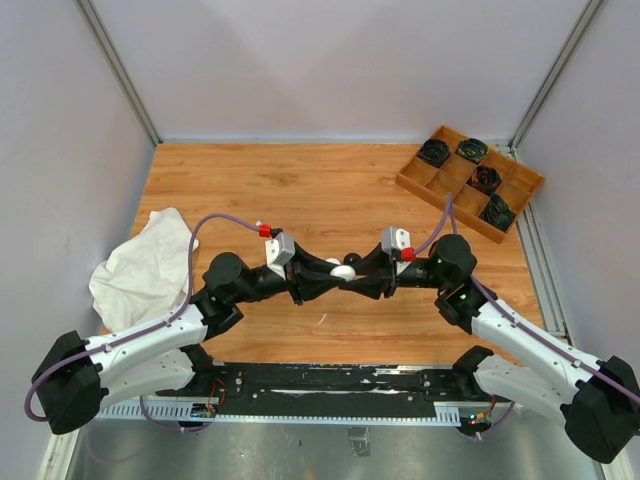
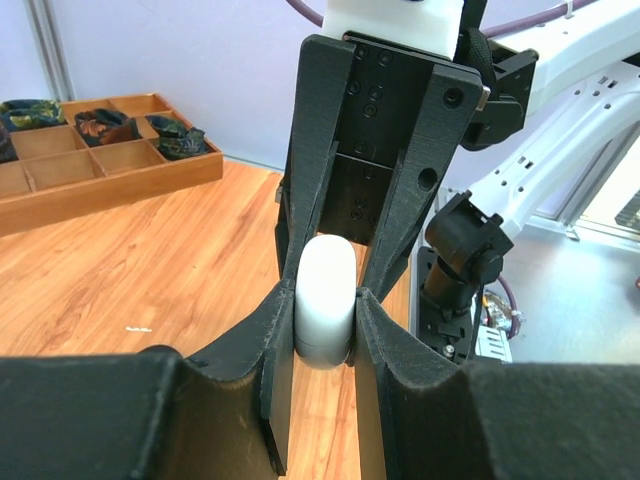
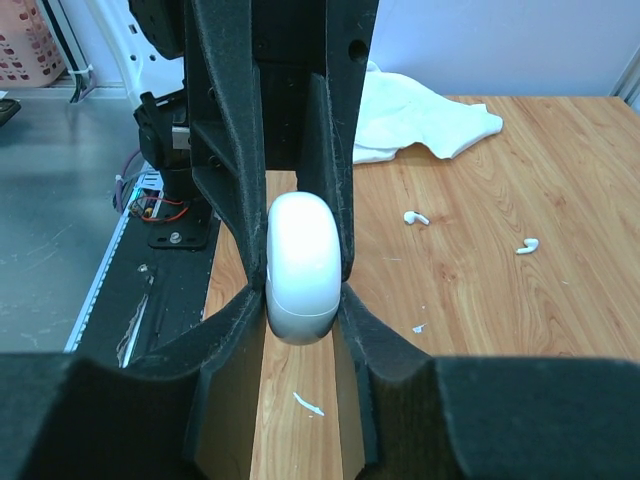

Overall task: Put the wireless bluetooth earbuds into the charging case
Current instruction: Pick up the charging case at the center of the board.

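A round white charging case [image 1: 343, 270] is held above the table's middle, clamped from both sides. My left gripper [image 1: 325, 275] is shut on it from the left and my right gripper [image 1: 358, 275] from the right. In the left wrist view the case [image 2: 326, 300] sits edge-on between my left gripper's [image 2: 325, 312] pads, with the right gripper's fingers [image 2: 420, 170] beyond. In the right wrist view the case [image 3: 303, 265] is pinched in my right gripper [image 3: 303, 300]; its lid looks closed. Two white earbuds [image 3: 415, 217] [image 3: 527, 245] lie on the wood beyond.
A wooden compartment tray [image 1: 520, 195] with dark items stands at the back right, and also shows in the left wrist view [image 2: 110, 180]. A crumpled white cloth [image 1: 145, 265] lies at the left. Small white slivers [image 3: 308, 404] lie on the table below the case.
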Robot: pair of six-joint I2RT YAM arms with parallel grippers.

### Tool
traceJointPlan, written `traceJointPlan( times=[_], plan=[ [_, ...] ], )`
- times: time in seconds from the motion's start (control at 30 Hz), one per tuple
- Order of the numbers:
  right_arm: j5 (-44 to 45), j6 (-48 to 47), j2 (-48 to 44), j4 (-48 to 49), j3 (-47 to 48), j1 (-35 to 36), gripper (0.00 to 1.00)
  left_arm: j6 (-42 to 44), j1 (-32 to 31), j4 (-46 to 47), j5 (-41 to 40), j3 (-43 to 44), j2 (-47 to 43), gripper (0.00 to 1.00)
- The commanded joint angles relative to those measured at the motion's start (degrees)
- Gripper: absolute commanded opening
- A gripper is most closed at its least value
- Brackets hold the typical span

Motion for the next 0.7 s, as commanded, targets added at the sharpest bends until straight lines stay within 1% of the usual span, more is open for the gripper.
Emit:
traceJointPlan(
  times=[0.0,0.1,0.13,0.17,0.23,0.3,0.37,0.43,0.5,0.57,0.67],
  plan=[
    [1.27,-0.29,0.18,2.98,-1.0,-0.46,0.15,-2.23,-0.45,5.36,3.04,-0.1,0.92,0.06],
    [1.65,0.08,0.33,3.09,-0.93,-0.41,0.07,-1.87,-0.45,4.83,2.63,-0.08,1.23,0.08],
    [1.84,-0.02,0.35,2.76,-0.86,-0.45,0.03,-1.68,-0.45,4.23,2.2,-0.07,1.2,0.11],
    [2.12,-0.26,0.43,2.23,-0.81,-0.48,0.01,-1.51,-0.45,3.9,1.72,-0.04,1.05,0.16],
    [2.87,-0.87,0.44,0.9,-0.6,-0.56,0.01,-1.36,-0.45,3.66,0.6,-0.19,0.53,0.26],
    [2.96,-1.28,0.36,-0.16,-0.37,-0.68,0.01,-1.29,-0.45,3.23,-0.35,-0.2,-0.03,0.39],
    [2.94,-1.53,0.28,-0.77,-0.29,-0.75,0.01,-0.88,-0.45,2.16,-1.32,0.09,-0.24,0.47],
    [2.96,-1.61,0.18,-0.99,-0.25,-0.76,0.01,-0.62,-0.47,1.06,-2.32,0.49,-0.02,0.51],
    [2.88,-1.75,0.26,-1.29,-0.14,-0.76,0.01,-0.56,-0.45,0.64,-2.73,0.78,0.33,0.53],
    [2.96,-1.75,0.19,-1.25,-0.25,-0.76,0.01,-0.41,-0.45,-0.02,-3.06,1.02,0.69,0.53],
    [2.8,-1.9,-0.07,-1.38,-0.44,-0.81,0.01,-0.02,-0.45,-1.53,-5.62,1.29,0.59,0.53]
  ],
)
